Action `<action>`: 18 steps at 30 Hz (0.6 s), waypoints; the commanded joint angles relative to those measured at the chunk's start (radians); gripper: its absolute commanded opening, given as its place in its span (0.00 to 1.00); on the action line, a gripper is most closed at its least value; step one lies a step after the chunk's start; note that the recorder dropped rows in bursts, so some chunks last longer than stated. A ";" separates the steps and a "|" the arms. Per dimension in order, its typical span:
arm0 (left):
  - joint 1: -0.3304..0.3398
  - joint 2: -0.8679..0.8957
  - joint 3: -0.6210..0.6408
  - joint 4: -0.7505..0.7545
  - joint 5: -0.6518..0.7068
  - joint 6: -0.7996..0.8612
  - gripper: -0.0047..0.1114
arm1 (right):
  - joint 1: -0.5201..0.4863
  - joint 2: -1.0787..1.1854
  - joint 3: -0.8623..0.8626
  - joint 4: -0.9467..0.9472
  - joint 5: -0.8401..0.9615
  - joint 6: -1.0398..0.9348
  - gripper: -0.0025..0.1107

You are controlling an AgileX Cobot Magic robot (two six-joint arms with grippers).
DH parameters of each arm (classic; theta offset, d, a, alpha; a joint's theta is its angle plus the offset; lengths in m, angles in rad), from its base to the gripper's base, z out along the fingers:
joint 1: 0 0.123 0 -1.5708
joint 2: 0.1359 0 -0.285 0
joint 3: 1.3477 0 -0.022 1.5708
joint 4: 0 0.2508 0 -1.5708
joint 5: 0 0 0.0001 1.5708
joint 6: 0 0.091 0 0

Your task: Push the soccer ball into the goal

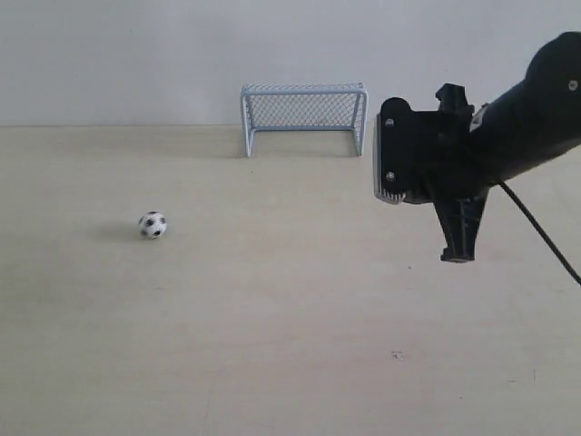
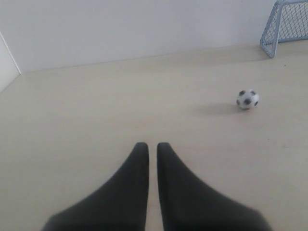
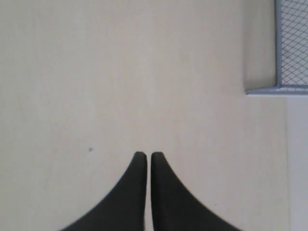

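The soccer ball, white with black patches, rests on the pale table at the left, well in front of and left of the goal. The blue-grey goal stands at the back centre against the wall, its mouth facing forward. My right gripper hangs above the table at the right, far from the ball, fingers pointing down and shut on nothing; a corner of the goal frame shows beyond it. My left gripper is shut and empty, out of the exterior view. The ball lies ahead of it, with the goal post beyond.
The tabletop is bare pale wood with a small dark speck. A white wall closes off the back edge. A black cable trails down from the right arm.
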 commanded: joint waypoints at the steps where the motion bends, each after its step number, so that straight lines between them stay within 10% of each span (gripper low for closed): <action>1: 0.002 -0.002 -0.004 0.002 -0.003 -0.009 0.09 | -0.002 -0.122 0.112 -0.003 0.017 0.073 0.02; 18: 0.002 -0.002 -0.004 0.002 -0.003 -0.009 0.09 | -0.002 -0.459 0.219 0.004 0.307 0.292 0.02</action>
